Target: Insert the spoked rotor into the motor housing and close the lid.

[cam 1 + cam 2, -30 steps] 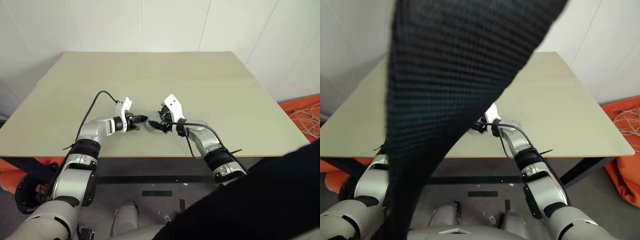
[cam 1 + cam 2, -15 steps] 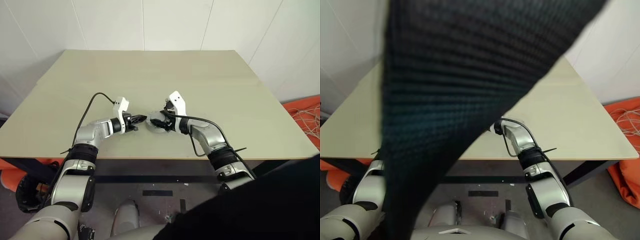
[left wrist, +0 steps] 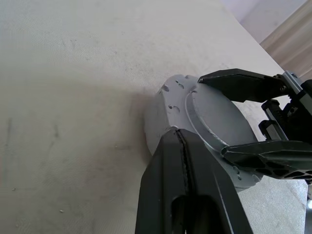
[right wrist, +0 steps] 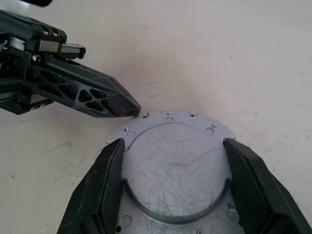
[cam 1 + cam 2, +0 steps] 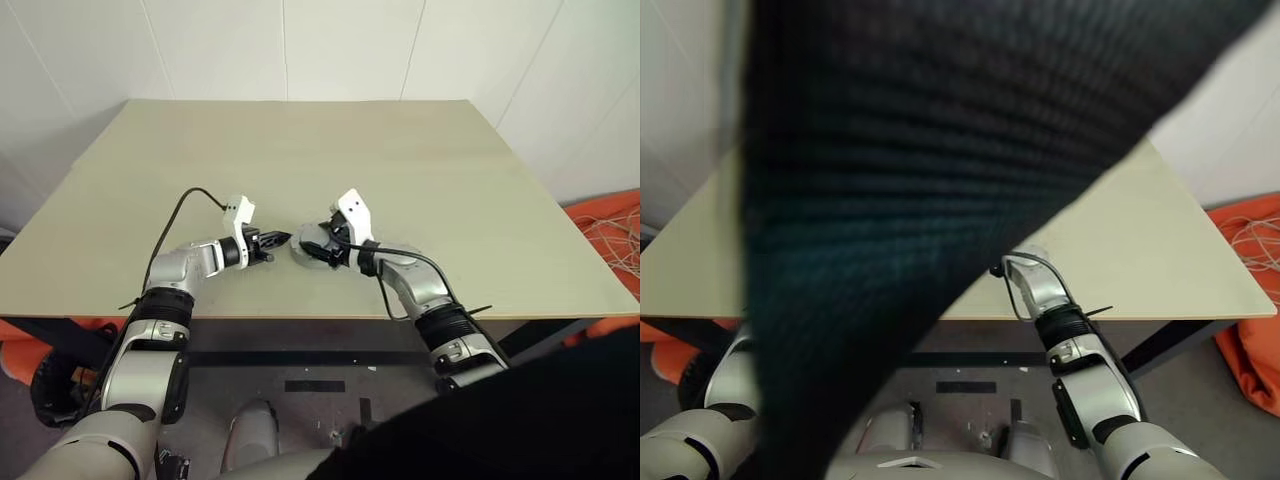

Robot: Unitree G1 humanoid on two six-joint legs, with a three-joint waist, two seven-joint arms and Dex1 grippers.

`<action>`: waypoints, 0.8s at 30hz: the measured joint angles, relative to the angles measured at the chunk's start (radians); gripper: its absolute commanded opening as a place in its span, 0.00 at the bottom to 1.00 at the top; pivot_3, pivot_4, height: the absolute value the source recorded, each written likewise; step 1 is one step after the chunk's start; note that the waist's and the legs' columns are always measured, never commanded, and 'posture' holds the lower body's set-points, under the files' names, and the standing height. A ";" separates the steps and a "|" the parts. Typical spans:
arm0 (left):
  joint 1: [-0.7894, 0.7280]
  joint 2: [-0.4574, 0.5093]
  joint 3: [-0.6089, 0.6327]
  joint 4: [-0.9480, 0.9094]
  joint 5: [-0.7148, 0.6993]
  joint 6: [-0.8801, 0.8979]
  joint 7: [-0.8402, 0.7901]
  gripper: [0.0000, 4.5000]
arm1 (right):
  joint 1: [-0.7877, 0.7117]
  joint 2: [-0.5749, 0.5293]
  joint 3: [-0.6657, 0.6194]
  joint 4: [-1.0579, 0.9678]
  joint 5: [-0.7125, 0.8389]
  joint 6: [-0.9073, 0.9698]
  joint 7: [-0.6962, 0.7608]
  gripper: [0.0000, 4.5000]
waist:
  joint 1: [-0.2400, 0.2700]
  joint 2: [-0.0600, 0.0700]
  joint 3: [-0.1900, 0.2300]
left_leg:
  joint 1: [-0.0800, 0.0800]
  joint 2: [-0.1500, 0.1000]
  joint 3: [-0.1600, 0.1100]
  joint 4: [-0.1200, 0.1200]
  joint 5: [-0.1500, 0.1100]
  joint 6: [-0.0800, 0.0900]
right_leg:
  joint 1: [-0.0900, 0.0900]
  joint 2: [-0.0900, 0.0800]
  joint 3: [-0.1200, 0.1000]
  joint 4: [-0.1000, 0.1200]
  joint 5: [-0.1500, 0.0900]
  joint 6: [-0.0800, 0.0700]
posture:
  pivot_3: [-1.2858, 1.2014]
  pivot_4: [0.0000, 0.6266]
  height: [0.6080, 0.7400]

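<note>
Housing [image 4: 175, 168] with lid on, near the table's [image 5: 300, 150] front edge, spanned across its raised disc by the right gripper's [image 4: 178, 187] wide fingers; shut left gripper [image 3: 181, 146] touches its left rim.

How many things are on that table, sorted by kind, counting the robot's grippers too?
Round silver metal motor assembly with its lid on: 1
Black two-fingered grippers, left gripper and right gripper: 2
Total: 3
</note>
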 measured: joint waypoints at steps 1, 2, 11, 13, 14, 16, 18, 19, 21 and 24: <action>0.000 -0.003 0.000 0.000 -0.002 0.002 -0.001 0.00 | -0.001 0.004 0.006 0.009 -0.011 -0.015 -0.006 0.69 | -0.002 0.000 0.000 | 0.001 0.000 0.000 0.000 0.000 0.000 | 0.000 0.000 0.000 0.000 -0.001 0.001 | 0.52 0.00 1.00; -0.001 -0.005 0.000 0.000 -0.006 0.004 -0.002 0.00 | -0.002 0.007 0.011 0.016 -0.021 -0.028 -0.012 0.69 | -0.004 0.000 0.000 | 0.001 0.000 0.000 0.000 0.000 0.000 | 0.001 0.000 0.000 0.000 -0.001 0.001 | 0.52 0.00 1.00; -0.006 -0.009 0.006 -0.006 -0.024 0.019 -0.005 0.00 | -0.010 0.016 0.017 0.045 -0.042 -0.067 -0.022 0.69 | -0.008 0.000 0.000 | 0.003 0.000 -0.001 0.000 0.000 0.000 | 0.002 0.000 0.000 0.001 -0.001 0.001 | 0.52 0.00 1.00; -0.006 -0.009 0.006 -0.006 -0.023 0.020 -0.003 0.00 | -0.014 0.016 0.017 0.050 -0.043 -0.067 -0.021 0.69 | -0.008 0.000 0.000 | 0.003 0.000 -0.001 0.000 0.000 0.000 | 0.001 0.000 0.000 0.001 0.000 0.001 | 0.52 0.00 1.00; -0.006 -0.009 0.005 -0.006 -0.022 0.022 -0.002 0.00 | -0.015 0.016 0.017 0.051 -0.044 -0.067 -0.021 0.69 | -0.008 0.000 0.000 | 0.003 0.000 -0.001 0.000 0.000 0.000 | 0.001 0.000 0.000 0.001 0.000 0.001 | 0.52 0.00 1.00; -0.006 -0.009 0.004 -0.005 -0.019 0.025 0.001 0.00 | -0.016 0.015 0.017 0.051 -0.045 -0.066 -0.021 0.69 | -0.008 0.000 0.000 | 0.003 0.000 -0.001 0.000 0.000 0.000 | 0.001 0.000 0.000 0.001 0.000 0.001 | 0.52 0.00 1.00; -0.006 -0.007 -0.001 0.001 -0.012 0.030 0.010 0.00 | -0.016 0.014 0.017 0.049 -0.045 -0.064 -0.021 0.69 | -0.008 0.000 0.000 | 0.003 0.000 -0.001 0.000 0.000 0.000 | 0.001 0.000 0.000 0.001 0.000 0.001 | 0.52 0.00 1.00; -0.006 -0.006 -0.003 0.005 -0.008 0.032 0.014 0.00 | -0.016 0.014 0.017 0.048 -0.045 -0.063 -0.021 0.69 | -0.007 0.000 0.000 | 0.002 0.000 -0.001 0.000 0.000 0.000 | 0.001 0.000 0.000 0.001 0.000 0.001 | 0.52 0.00 1.00; -0.010 -0.005 -0.006 0.005 -0.002 0.032 0.017 0.00 | -0.017 0.013 0.017 0.042 -0.045 -0.057 -0.020 0.69 | -0.007 0.000 0.000 | 0.003 0.000 -0.001 0.000 0.000 0.000 | 0.002 0.000 0.000 0.001 0.000 0.001 | 0.52 0.00 1.00; -0.015 -0.006 -0.008 0.006 0.005 0.032 0.025 0.00 | -0.018 0.012 0.017 0.035 -0.045 -0.045 -0.020 0.69 | -0.007 0.000 0.000 | 0.002 0.000 -0.001 0.000 0.000 0.000 | 0.001 0.000 0.000 0.001 0.000 0.001 | 0.52 0.00 1.00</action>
